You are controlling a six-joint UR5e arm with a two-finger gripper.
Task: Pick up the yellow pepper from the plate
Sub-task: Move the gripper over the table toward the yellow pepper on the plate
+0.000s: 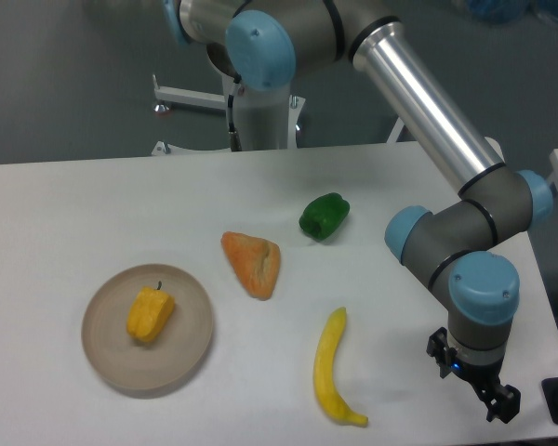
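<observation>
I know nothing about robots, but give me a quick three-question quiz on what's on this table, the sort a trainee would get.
1. True or false: the yellow pepper lies on the plate.
2. Which item lies nearest the claw? A) green pepper B) banana C) orange wedge-shaped food
3. Fill in: the claw is near the table's ____ edge as seen by the camera.

Key:
1. True; it sits near the plate's middle, stem up.
2. B; the banana lies just left of the claw in the picture.
3. Right; far from the plate, which is at the left.
</observation>
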